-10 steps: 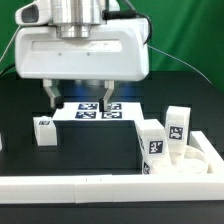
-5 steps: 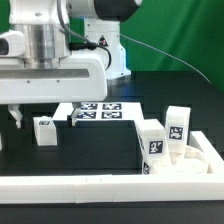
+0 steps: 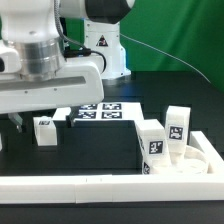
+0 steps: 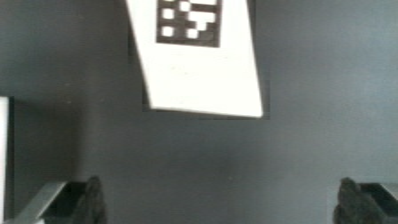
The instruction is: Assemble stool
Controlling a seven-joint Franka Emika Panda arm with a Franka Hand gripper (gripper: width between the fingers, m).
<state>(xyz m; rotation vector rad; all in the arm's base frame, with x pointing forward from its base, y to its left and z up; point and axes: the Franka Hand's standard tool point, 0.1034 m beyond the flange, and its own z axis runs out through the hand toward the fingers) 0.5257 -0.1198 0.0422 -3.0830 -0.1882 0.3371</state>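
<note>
Black tabletop (image 3: pixel 190 95) throughout, long white border wall (image 3: pixel 100 184) along near edge in exterior view. Marker board (image 3: pixel 98 110) flat mid-scene, partly hidden behind arm body.

Exterior view only:
- ring seat (image 3: pixel 190 158) in corner at exterior view's right, against the wall
- two block legs standing upright at the seat: one (image 3: pixel 152 140) near its front rim, one (image 3: pixel 177 125) behind; on the seat or just beside it, cannot tell
- third leg (image 3: pixel 44 130) lying flat on tabletop at exterior view's left, well apart from the seat
- hand (image 3: pixel 33 118) low over that area; two dark fingertips (image 3: pixel 14 119) visible, one to each side of third leg, apparently not touching

Wrist view only:
- looks straight down on dark tabletop (image 4: pixel 196 160)
- one white rectangular tagged piece (image 4: pixel 196 60), tag at its far end, lying well ahead of the fingertips, not between them
- sliver of another white part (image 4: pixel 6 140) at frame edge, identity unclear
- two dark fingertips (image 4: pixel 75 200) at opposite frame corners

Hand spread wide, nothing between fingers, nothing touched.
</note>
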